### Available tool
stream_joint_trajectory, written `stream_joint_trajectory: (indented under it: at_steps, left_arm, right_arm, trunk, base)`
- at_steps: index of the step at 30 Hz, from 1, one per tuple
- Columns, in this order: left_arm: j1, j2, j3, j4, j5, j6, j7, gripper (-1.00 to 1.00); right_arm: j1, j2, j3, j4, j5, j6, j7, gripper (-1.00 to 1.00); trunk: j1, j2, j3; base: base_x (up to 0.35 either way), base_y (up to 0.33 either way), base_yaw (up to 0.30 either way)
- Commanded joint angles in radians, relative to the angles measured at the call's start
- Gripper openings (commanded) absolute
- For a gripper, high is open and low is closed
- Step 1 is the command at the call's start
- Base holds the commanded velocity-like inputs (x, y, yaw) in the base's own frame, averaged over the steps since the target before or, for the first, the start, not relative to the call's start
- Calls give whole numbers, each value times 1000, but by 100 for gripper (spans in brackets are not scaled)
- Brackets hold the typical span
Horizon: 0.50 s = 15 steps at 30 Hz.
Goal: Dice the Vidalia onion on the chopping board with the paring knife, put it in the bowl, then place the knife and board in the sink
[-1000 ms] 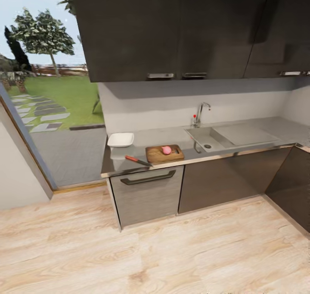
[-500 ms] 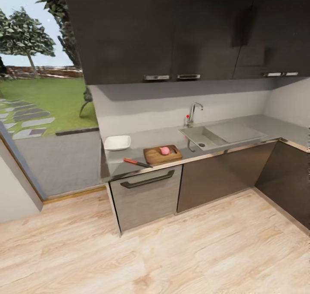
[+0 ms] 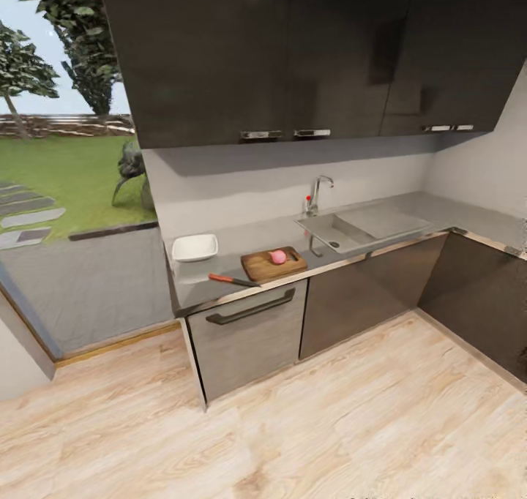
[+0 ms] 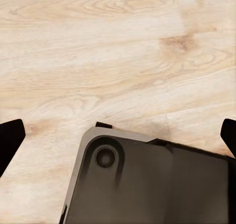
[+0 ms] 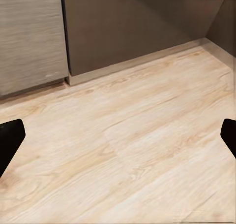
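Black left fingers [image 4: 11, 138] spread wide, empty

countertop [image 3: 241, 237] open above | wall cabinets [image 3: 293, 53] overhang | floor [image 3: 293, 426] free

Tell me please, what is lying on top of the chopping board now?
The Vidalia onion, still a whole pinkish ball, sits on the chopping board. The paring knife lies on the countertop beside the board. The patch of board under the onion is hidden.

The head camera has swung rightward — the countertop [image 3: 241, 239] with the chopping board [image 3: 273, 263] sits further left in view, more of the right-hand cabinets showing.
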<state>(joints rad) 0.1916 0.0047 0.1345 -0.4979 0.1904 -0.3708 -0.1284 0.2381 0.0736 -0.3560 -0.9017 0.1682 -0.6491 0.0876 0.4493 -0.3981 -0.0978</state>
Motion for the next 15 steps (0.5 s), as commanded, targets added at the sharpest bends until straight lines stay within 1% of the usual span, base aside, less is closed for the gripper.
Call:
stream_joint_trajectory:
  at_steps: [1,15]
  left_arm:
    - [0,0,2,-1,11,0,-10,100]
    - [0,0,2,0,11,1,-10,100]
  right_arm:
    - [0,2,-6,-2,4,-1,9,100]
    - [0,2,-6,-2,4,-1,9,100]
  trunk:
    - [1,-2,-1]
    - [1,-2,9]
  base:
    - [0,277,-191]
    - [0,277,-191]
